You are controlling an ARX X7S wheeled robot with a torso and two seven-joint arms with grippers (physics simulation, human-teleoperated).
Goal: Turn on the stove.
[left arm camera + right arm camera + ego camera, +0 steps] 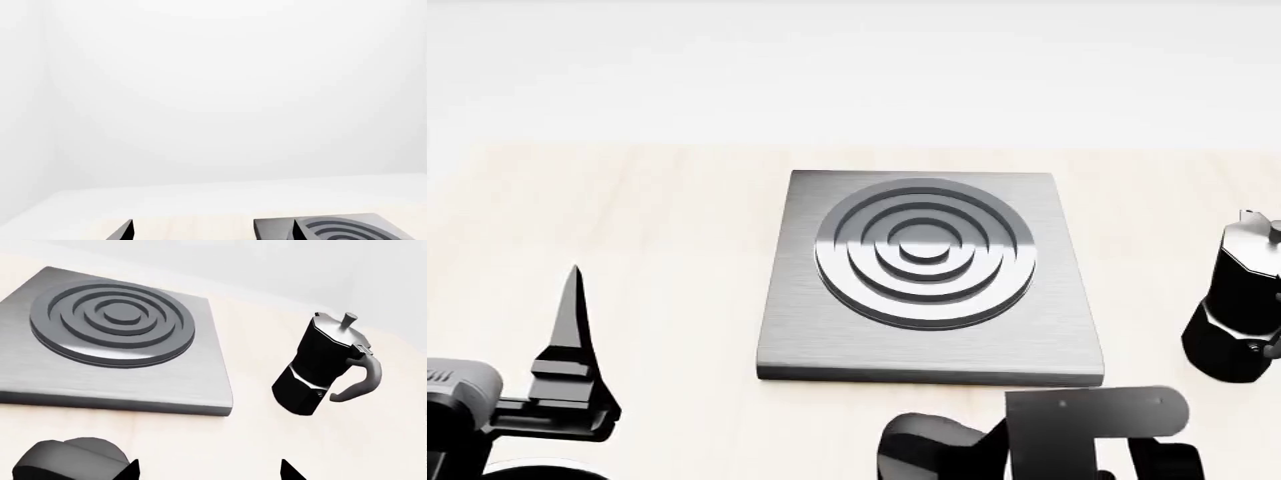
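Observation:
The stove (928,275) is a flat square grey metal plate with raised concentric rings, lying mid-table; it also shows as the stove (113,335) and the stove (347,227). Its small dark round knob (70,460) sits on the table in front of the plate, and in the head view the knob (924,448) is near the bottom edge. My right gripper (208,472) is open, with nothing between its tips and the knob just outside one tip. My left gripper (210,232) is open and empty, left of the plate, one finger (571,320) pointing up.
A tall black moka pot (1238,320) stands upright on the table to the right of the plate, and in the right wrist view the moka pot (327,370) shows its handle. The light wooden table (627,220) ends at a pale wall behind.

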